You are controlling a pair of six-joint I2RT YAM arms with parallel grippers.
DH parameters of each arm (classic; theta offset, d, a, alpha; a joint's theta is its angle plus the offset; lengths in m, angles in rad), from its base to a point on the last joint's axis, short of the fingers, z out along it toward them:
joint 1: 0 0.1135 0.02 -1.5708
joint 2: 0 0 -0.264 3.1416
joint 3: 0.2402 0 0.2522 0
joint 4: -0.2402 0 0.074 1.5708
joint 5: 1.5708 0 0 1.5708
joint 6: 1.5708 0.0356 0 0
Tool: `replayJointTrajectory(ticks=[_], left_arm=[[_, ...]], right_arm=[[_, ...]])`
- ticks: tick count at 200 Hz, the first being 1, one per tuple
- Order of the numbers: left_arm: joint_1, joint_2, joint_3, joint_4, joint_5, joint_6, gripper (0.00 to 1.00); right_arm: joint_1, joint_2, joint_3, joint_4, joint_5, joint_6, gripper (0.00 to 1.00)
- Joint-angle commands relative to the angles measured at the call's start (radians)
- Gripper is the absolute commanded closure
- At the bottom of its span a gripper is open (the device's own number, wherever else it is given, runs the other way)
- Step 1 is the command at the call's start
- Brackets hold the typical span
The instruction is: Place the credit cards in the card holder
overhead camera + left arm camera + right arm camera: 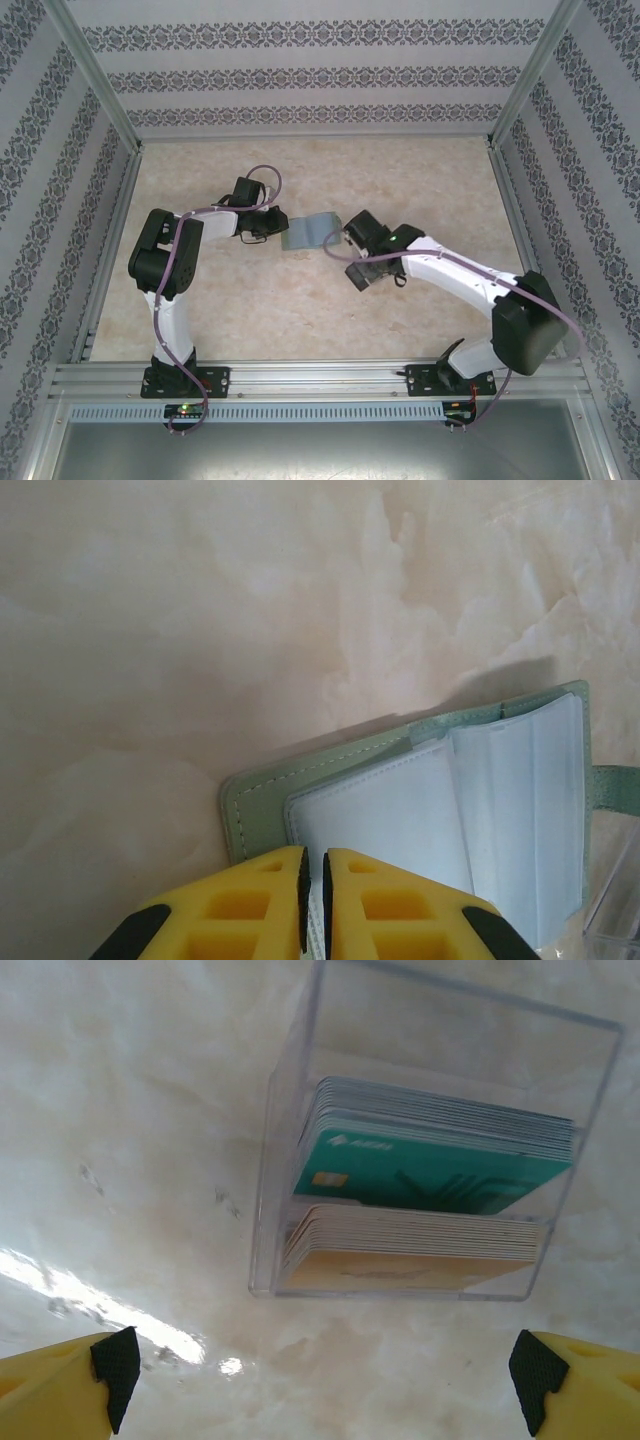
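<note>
The card holder (305,232) lies open at mid-table, between my two grippers. In the left wrist view its grey-green cover (300,780) shows pale plastic sleeves (400,810) inside. My left gripper (315,880) is shut on the near edge of the holder, with the stitched sleeve edge running between the yellow fingers. The credit cards (430,1170) stand stacked in a clear plastic box (285,1160), a teal card facing out and tan ones lower down. My right gripper (325,1380) hangs open and wide just short of that box, holding nothing.
A corner of the clear box (615,910) sits right beside the holder's far end. Patterned walls and a metal frame (110,290) enclose the marbled table (300,320). Both arms (165,270) reach inward from the near rail.
</note>
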Motion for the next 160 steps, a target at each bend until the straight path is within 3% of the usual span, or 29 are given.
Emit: replayJointTrajectory(ticks=[1,43,74,126,160], left_arm=[[-0.003,0.006,0.016,-0.041,0.009,0.029,0.84],[-0.004,0.011,0.016,-0.039,0.009,0.033,0.84],[-0.002,0.011,0.014,-0.044,0.012,0.034,0.84],[-0.002,0.014,0.014,-0.048,0.010,0.041,0.84],[-0.003,0.013,0.017,-0.050,0.016,0.041,0.84]], right_arm=[[0.013,0.033,-0.008,0.073,0.148,-0.112,0.02],[0.013,0.155,-0.011,0.083,0.364,-0.197,0.02],[-0.018,0.153,-0.021,0.105,0.430,-0.225,0.02],[-0.197,0.103,-0.022,0.223,0.384,-0.244,0.02],[-0.259,0.104,0.033,0.261,0.328,-0.240,0.02]])
